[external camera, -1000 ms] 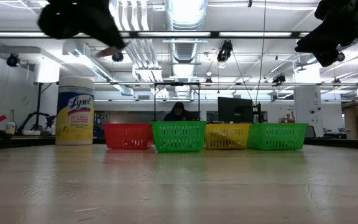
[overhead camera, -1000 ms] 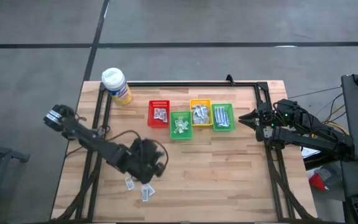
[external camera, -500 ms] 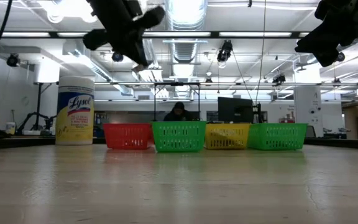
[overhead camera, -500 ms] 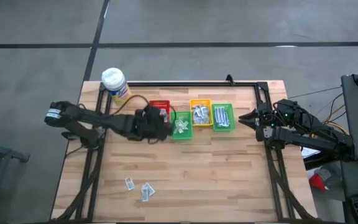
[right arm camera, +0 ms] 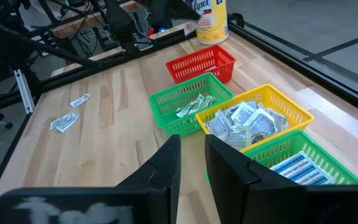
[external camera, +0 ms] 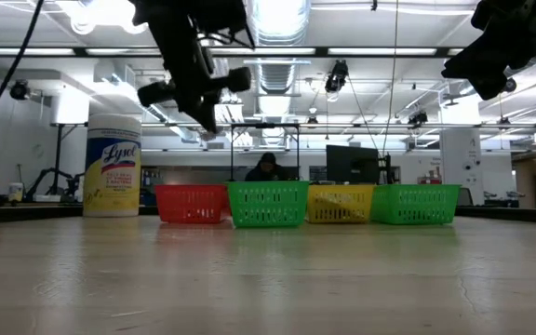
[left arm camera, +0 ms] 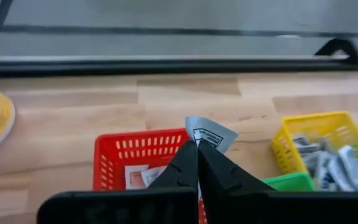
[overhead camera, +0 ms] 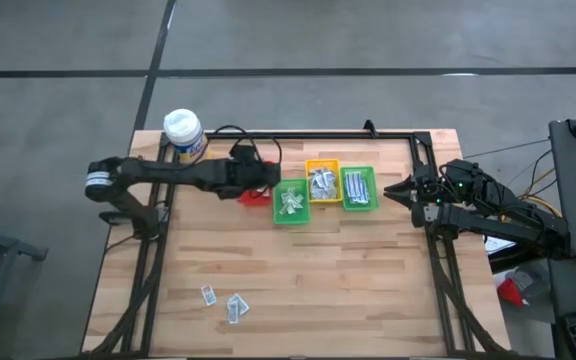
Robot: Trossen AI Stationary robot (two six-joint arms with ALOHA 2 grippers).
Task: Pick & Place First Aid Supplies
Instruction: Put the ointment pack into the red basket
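A wooden table [overhead camera: 368,290] fills the middle of the overhead view, with 4 small bins lined up in a row near its upper edge. From left to right in that view they are a red bin [overhead camera: 258,196], a green bin [overhead camera: 289,201], a yellow bin [overhead camera: 322,182] and a second green bin [overhead camera: 358,188]. A yellow bottle with a white cap [overhead camera: 186,135] stands at the table's upper left corner.

The left gripper [left arm camera: 197,151] hangs above the red bin, left of centre in the overhead view. Its 2 dark fingers are pressed together, pinching a small silvery-white packet [left arm camera: 209,133] by its lower edge. The packet sticks up past the fingertips, slightly folded, with dark print on its face. Inside the red bin, the left wrist view shows a couple of pale packets [left arm camera: 143,177] lying on the floor of the bin.

The first green bin holds pale greenish-white sachets [right arm camera: 194,104]. The yellow bin is heaped with silvery crinkly wrappers [right arm camera: 244,124]. The second green bin holds white strips with blue stripes [right arm camera: 298,165].

3 loose packets [overhead camera: 224,303] lie on the bare table in the lower left of the overhead view, well apart from the bins.

The right gripper [overhead camera: 400,189] waits at the right edge of the table, just beside the second green bin. Its fingers stand slightly apart with nothing between them.
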